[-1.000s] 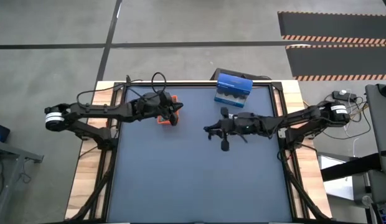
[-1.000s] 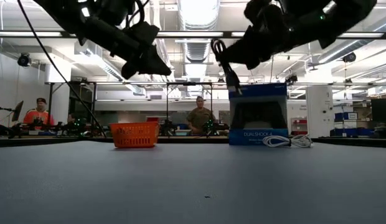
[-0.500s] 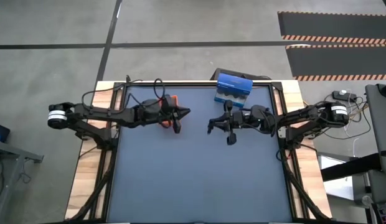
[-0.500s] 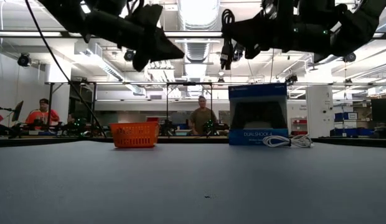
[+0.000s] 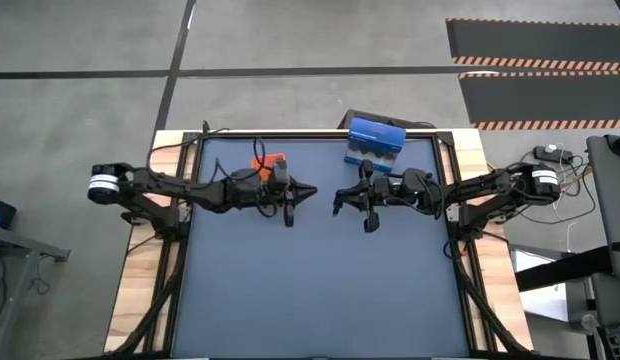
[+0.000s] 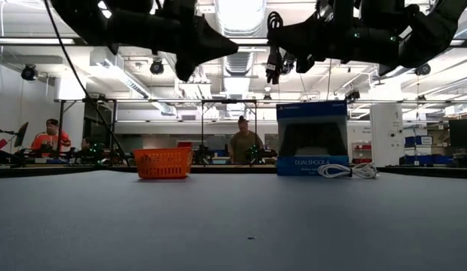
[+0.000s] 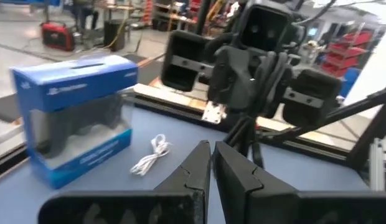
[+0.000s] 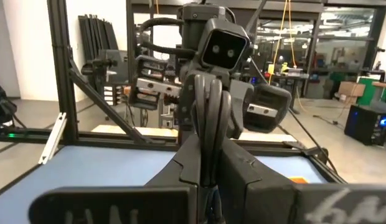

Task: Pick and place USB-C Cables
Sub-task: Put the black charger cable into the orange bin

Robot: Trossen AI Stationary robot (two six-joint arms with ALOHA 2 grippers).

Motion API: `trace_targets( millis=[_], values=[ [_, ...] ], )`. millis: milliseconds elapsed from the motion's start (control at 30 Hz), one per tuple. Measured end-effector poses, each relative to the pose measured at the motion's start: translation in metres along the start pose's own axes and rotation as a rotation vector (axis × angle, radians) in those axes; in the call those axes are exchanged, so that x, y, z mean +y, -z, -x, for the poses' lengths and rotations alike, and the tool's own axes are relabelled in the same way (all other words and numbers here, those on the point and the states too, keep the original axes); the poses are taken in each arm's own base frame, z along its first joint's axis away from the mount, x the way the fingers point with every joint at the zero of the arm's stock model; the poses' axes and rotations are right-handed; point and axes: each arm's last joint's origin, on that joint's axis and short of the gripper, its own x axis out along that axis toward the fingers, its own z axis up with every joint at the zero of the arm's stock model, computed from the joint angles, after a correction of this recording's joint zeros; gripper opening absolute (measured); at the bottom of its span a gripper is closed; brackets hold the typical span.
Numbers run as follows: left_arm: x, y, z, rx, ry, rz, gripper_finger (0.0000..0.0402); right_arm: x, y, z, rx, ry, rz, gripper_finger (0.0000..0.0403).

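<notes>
Fingers of the right gripper [image 8: 204, 146] are clenched on the black cable [image 6: 275, 56], whose folded loops stand between them and hang clear above the table [image 5: 320, 290]. The left gripper [image 7: 211, 155] points straight at it, fingers pressed almost together with only a slit between them and nothing in them. The two grippers face each other tip to tip, near but apart, raised over the table's far half, about midway between its left and right edges. The white cable [image 7: 152, 155] lies coiled on the table just beside the blue box [image 5: 375, 143], which stands at the far edge. An orange basket [image 6: 164, 162] sits near the far edge on the left arm's side. The teal and red cables cannot be made out.
</notes>
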Motion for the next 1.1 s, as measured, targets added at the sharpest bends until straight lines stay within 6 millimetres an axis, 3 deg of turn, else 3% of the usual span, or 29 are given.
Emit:
trace_targets(
  millis=[467,900,1100],
  values=[
    [-0.002,0.022,-0.033,-0.112,0.169,0.007,0.0016,0.0,0.004,0.0,0.036,0.001,-0.034,0.0019],
    [-0.002,0.024,-0.036,-0.113,0.169,0.006,0.015,-0.002,0.005,0.001,0.054,0.034,-0.05,0.002],
    [-0.001,0.023,-0.036,-0.123,0.123,0.006,0.0167,-0.002,0.004,0.0,0.048,0.034,-0.056,0.002]
  ],
)
